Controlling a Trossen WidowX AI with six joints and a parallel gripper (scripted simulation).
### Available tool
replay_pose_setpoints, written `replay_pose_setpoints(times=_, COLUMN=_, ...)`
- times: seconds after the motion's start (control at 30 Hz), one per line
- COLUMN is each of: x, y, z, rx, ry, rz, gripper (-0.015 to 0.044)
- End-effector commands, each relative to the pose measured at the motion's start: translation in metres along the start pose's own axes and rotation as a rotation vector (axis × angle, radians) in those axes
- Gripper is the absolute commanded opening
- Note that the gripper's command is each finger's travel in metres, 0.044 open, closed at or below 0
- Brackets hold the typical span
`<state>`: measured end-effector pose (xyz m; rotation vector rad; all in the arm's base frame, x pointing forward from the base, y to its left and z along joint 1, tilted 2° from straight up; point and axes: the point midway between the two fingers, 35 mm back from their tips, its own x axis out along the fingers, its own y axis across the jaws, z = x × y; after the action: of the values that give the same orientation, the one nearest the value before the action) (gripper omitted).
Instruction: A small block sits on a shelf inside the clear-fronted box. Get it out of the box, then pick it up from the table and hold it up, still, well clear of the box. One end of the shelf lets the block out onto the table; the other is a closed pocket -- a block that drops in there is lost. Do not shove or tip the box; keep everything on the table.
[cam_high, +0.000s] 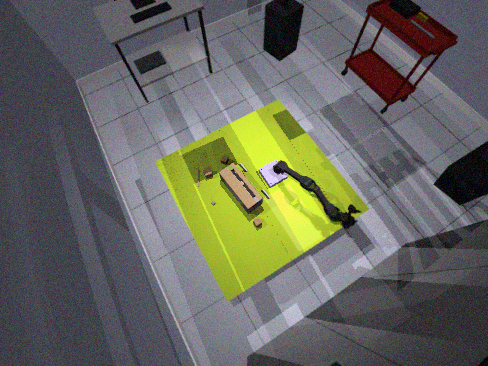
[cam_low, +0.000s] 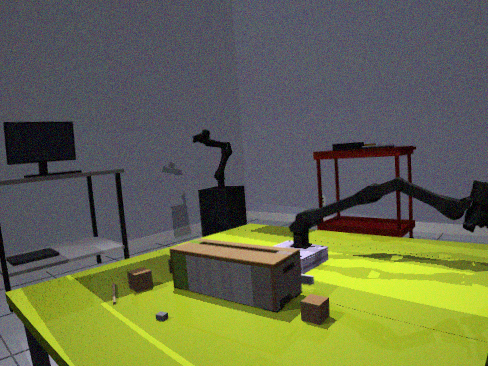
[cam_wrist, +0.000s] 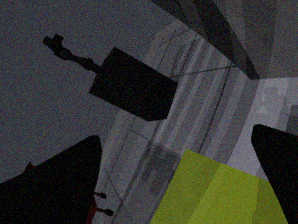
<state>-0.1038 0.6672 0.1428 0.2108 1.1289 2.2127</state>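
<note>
The box (cam_high: 236, 186) (cam_low: 225, 282) stands upright on the yellow-green table, with a wooden top, a long slot in it and a greyish front. Its right end in the exterior view shows dark openings at top and bottom. No shelf or block can be made out inside. A small grey cube (cam_high: 213, 203) (cam_low: 161, 316) lies on the table in front of the box; I cannot tell whether it is the task's block. My gripper (cam_wrist: 180, 139) is open and empty, far from the box, raised near the table's edge on the arm's far side.
Brown cubes (cam_high: 257, 222) (cam_low: 315, 310) (cam_low: 140, 280) stand near both ends of the box. A thin stick (cam_high: 198, 176) (cam_low: 114, 294) is beyond its left end. Pale bars (cam_high: 265, 194) lie behind it. The arm's pale base plate (cam_high: 270, 176) (cam_low: 316, 256) is behind the box.
</note>
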Motion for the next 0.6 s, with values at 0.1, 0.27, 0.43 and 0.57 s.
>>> replay_pose_setpoints(times=0.1, x=-0.013, y=-0.008, z=0.009, rx=-0.014, ry=-0.022, rz=-0.038, gripper=0.0400)
replay_pose_setpoints(times=0.27, x=-0.061, y=-0.033, z=0.037, rx=-0.064, ry=-0.086, rz=-0.178, gripper=0.0400)
replay_pose_setpoints(times=0.43, x=-0.123, y=-0.059, z=0.062, rx=-0.117, ry=-0.137, rz=-0.349, gripper=0.0400)
replay_pose_setpoints(times=0.57, x=-0.178, y=-0.077, z=0.075, rx=-0.155, ry=-0.160, rz=-0.496, gripper=0.0400)
